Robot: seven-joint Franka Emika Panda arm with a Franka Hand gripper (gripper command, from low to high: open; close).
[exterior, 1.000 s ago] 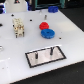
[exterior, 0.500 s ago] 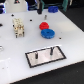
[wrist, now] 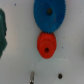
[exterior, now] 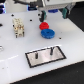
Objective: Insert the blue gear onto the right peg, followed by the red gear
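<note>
On the white desk point(exterior: 15, 50) lie one blue gear point(exterior: 48, 33) and one red gear point(exterior: 44, 25), touching each other, above the two-peg base point(exterior: 45, 55). The fingers are open.

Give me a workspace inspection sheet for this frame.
Surface: white table, mostly bare.
Job's things: blue gear and red gear lie flat, touching, neither on a peg; peg base with two upright pegs nearer the camera.
Clutter: small beige block-like object towards the exterior view's left.
End effector: above the gears, blurred; open.
Cables: a black one at the gripper.
Surroundings: dark background, indistinct.
</note>
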